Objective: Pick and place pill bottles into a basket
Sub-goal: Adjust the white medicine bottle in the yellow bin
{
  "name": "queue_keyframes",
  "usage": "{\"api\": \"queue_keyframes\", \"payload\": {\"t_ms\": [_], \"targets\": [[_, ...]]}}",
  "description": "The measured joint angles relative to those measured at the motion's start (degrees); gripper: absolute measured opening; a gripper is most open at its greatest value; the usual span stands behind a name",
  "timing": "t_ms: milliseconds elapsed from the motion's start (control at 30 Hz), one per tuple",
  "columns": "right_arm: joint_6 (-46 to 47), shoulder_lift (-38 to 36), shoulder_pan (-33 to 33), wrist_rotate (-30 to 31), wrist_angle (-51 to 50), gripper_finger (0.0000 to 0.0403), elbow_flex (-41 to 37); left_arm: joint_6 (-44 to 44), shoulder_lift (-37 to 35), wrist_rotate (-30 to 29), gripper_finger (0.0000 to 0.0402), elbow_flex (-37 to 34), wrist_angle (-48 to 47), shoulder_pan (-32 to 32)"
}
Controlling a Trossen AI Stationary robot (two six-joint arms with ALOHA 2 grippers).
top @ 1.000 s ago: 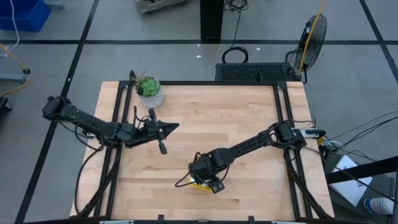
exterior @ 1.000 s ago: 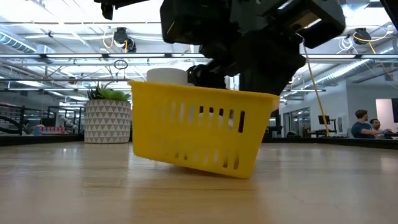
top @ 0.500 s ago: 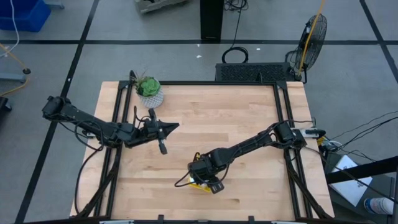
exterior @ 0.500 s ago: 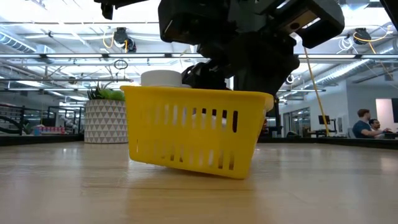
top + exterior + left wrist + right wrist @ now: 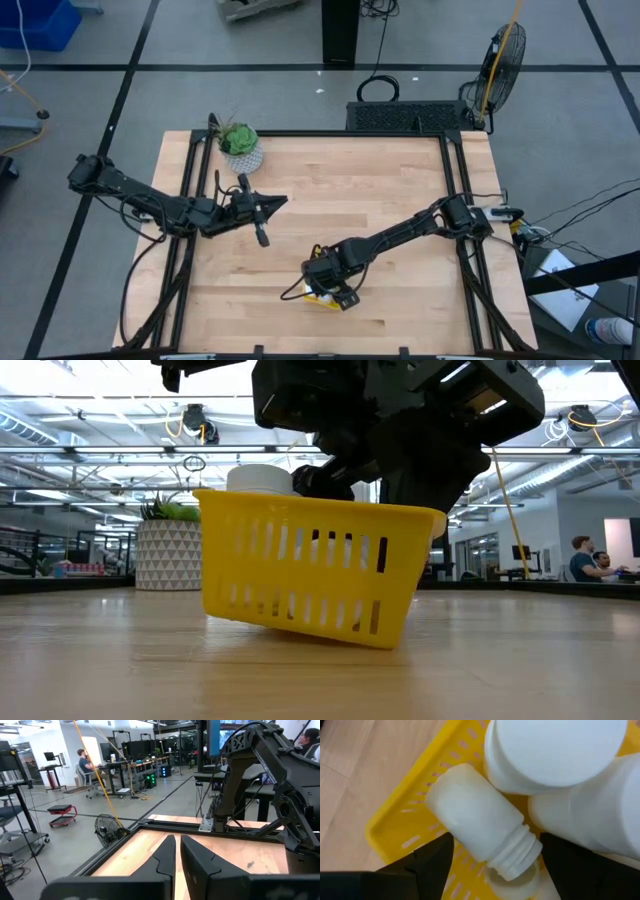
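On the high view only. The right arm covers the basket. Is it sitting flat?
Observer: No. In the low view the basket is tilted, one bottom edge lifted off the table.
Operator: Right tool holding anything?
Observer: No. The right wrist view shows the right tool open, fingers spread either side of a pill bottle lying on its side in the basket.
Operator: Other bottles in there?
Observer: Yes, at least two more bottles sit right beside it.
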Motion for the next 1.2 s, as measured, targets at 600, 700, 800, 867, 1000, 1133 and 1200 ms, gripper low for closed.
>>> {"api": "queue_keyframes", "payload": {"t_ms": [600, 700, 800, 867, 1000, 1133, 1200], "targets": [[-0.22, -0.04, 0.00, -0.45, 1.16, 0.0242, 0.00, -0.07, 0.00, -0.02, 0.0032, 0.00, 0.00, 0.00], [-0.19, -0.04, 0.00, -0.37, 0.90, 0.0221, 0.00, -0.04, 0.00, -0.02, 0.0036, 0.00, 0.00, 0.00], [-0.13, -0.02, 0.00, -0.35, 0.95, 0.0200, 0.00, -0.09, 0.00, -0.04, 0.0033, 0.00, 0.00, 0.00], [-0.09, -0.02, 0.00, -0.18, 1.04, 0.0190, 0.00, -0.18, 0.00, -0.04, 0.0029, 0.00, 0.00, 0.00], [0.22, -0.09, -0.01, 0.09, 1.10, 0.0174, 0.00, -0.22, 0.00, -0.04, 0.0014, 0.00, 0.00, 0.00], [1.08, -0.13, 0.00, 1.36, 0.93, 0.0157, 0.00, -0.22, 0.00, -0.07, 0.0004, 0.00, 0.00, 0.00], [1.41, -0.13, 0.00, 1.36, 0.77, 0.0142, 0.00, -0.22, 0.00, -0.07, 0.0009, 0.00, 0.00, 0.00]]}}
